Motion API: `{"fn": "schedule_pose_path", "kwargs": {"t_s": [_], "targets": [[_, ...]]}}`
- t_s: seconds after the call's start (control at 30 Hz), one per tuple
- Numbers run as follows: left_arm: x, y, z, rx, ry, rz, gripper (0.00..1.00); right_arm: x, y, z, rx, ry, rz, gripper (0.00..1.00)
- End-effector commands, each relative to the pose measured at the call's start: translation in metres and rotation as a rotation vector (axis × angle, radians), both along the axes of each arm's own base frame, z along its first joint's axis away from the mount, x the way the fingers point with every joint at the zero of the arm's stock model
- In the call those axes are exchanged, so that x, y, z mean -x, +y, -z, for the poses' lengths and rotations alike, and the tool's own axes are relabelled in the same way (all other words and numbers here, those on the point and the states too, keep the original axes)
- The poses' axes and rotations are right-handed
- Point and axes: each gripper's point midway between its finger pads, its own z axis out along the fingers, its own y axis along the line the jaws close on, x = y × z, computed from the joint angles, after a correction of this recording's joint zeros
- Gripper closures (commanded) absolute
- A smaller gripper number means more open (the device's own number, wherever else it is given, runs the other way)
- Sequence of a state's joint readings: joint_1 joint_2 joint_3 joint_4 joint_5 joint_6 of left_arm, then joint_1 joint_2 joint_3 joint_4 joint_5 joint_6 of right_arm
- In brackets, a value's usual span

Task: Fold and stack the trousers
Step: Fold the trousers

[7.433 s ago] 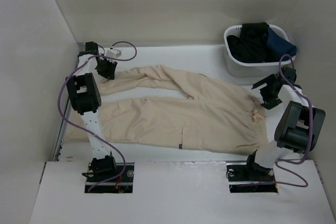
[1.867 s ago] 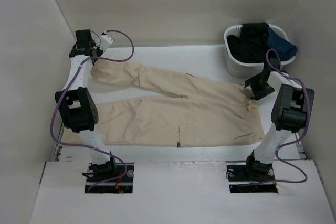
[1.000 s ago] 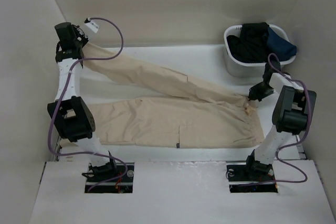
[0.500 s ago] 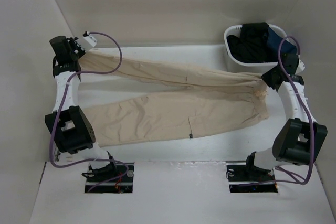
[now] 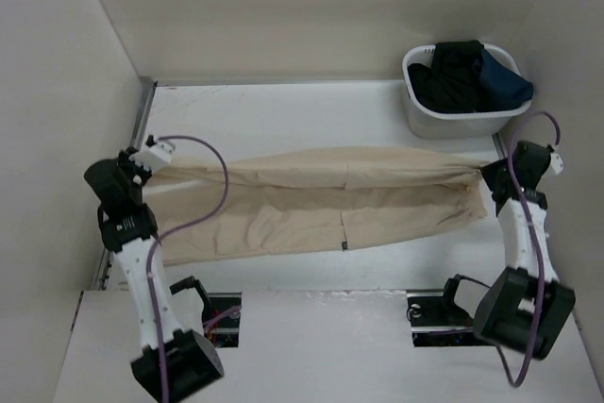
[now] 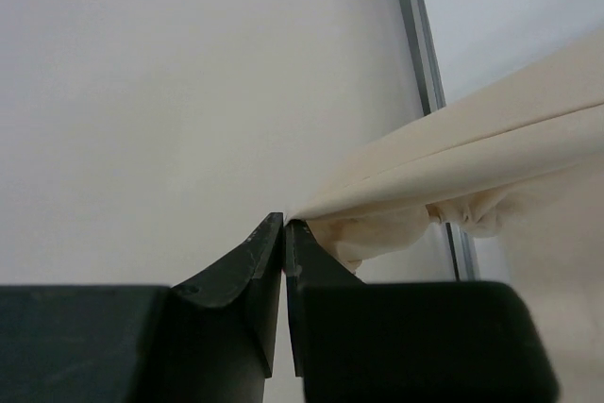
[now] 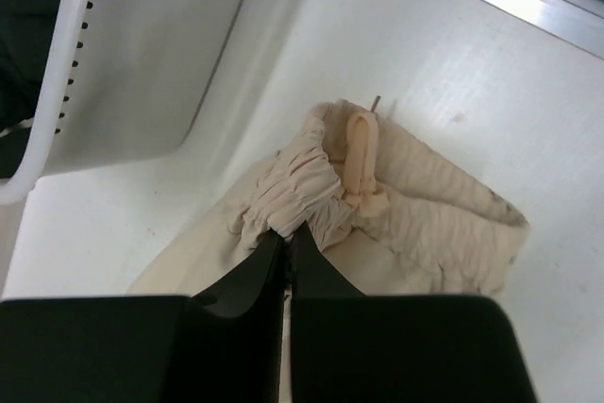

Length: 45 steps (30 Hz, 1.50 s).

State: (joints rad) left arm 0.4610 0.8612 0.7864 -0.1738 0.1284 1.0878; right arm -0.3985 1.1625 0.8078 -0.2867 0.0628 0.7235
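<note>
The beige trousers (image 5: pixel 330 200) stretch across the table from left to right, one leg pulled taut over the other. My left gripper (image 5: pixel 143 165) is shut on the cuff end of the upper leg (image 6: pixel 453 176) at the table's left edge. On the right, my right gripper (image 5: pixel 486 179) is shut on the gathered waistband (image 7: pixel 302 191), lifted above the tabletop. A drawstring loop (image 7: pixel 361 148) hangs beside the pinched fabric. The lower leg (image 5: pixel 255 228) droops onto the table with a small dark tag (image 5: pixel 343 246) at its near edge.
A white basket (image 5: pixel 453 120) holding black and navy garments (image 5: pixel 472 73) stands at the back right, close to my right arm. A metal rail (image 5: pixel 140 120) runs along the table's left edge. White walls close in left, back and right.
Both grippers have closed and risen, lifting the upper leg and waistband with them. The upper leg now lies taut over the lower one instead of angling to the back left.
</note>
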Motion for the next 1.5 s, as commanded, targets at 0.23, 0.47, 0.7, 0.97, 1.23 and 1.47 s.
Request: {"fn": "schedule_pose_path", "kwargs": {"t_s": [0.23, 0.47, 0.7, 0.97, 1.23, 1.47], "targets": [[0.087, -0.015, 0.046, 0.025, 0.095, -0.094, 0.97, 0.055, -0.002, -0.039, 0.105, -0.249, 0.135, 1.00], [0.133, -0.028, 0.103, 0.001, 0.266, -0.120, 0.96, 0.096, 0.011, 0.014, -0.048, -0.097, 0.248, 0.78], [0.158, -0.017, 0.140, -0.042, 0.425, -0.200, 0.94, 0.156, -0.009, -0.011, 0.038, -0.112, 0.504, 0.35], [0.150, -0.007, 0.149, -0.096, 0.422, -0.209, 0.93, 0.073, 0.057, -0.062, 0.079, -0.186, 0.023, 0.46], [0.164, -0.009, 0.137, -0.141, 0.507, -0.195, 0.88, 0.079, 0.112, 0.082, -0.234, 0.197, 0.044, 0.81], [0.232, -0.024, 0.159, -0.124, 0.913, -0.179, 0.56, 0.119, 0.073, 0.106, -0.312, 0.247, 0.258, 0.68]]}}
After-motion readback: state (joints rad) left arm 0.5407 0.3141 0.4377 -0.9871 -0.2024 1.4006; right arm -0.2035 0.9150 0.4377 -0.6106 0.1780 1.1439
